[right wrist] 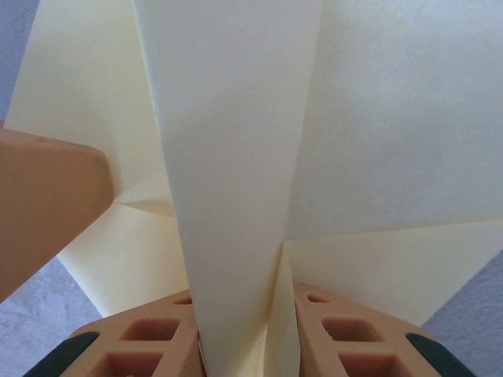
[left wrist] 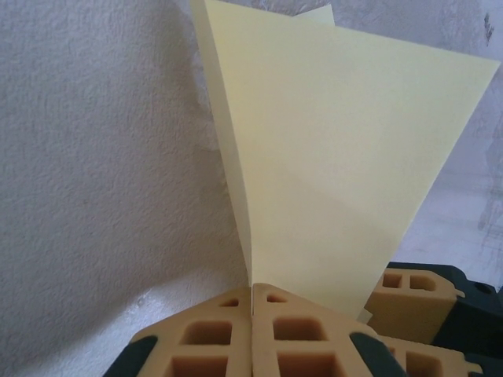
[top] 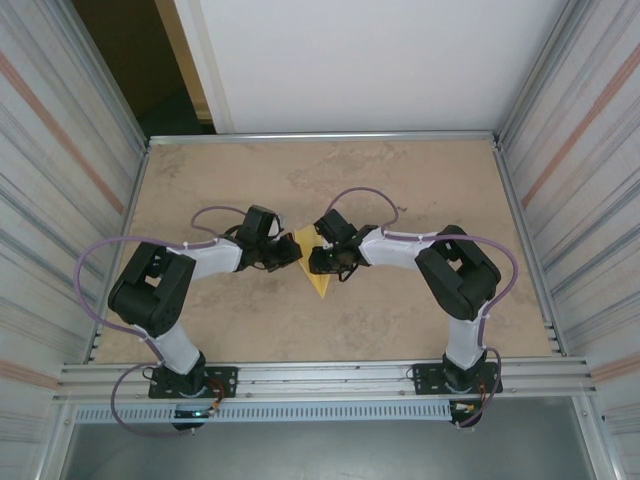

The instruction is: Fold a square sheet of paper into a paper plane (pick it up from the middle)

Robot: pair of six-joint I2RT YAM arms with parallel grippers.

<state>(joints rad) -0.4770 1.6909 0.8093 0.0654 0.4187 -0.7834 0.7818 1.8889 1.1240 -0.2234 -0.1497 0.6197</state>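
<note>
The square sheet of paper (top: 319, 283) is pale yellow and creased into a pointed shape, lying mid-table between both grippers. My left gripper (top: 289, 255) is shut on its edge; in the left wrist view the paper (left wrist: 330, 173) rises as a tall wedge from the closed gripper (left wrist: 253, 289). My right gripper (top: 318, 262) faces it from the right. In the right wrist view a raised fold of the paper (right wrist: 228, 157) stands between the gripper's (right wrist: 244, 314) fingers, which sit narrowly apart on either side, with a hollow left in the fold. No finished paper plane is visible.
The tan tabletop (top: 400, 180) is edged by metal rails, with striped panels on the left and right and a smooth white one at the back. The two grippers nearly touch: a right finger (left wrist: 409, 294) shows beside the left one, and a left finger (right wrist: 47, 204) shows in the right wrist view. Purple cables (top: 100, 255) loop off both arms.
</note>
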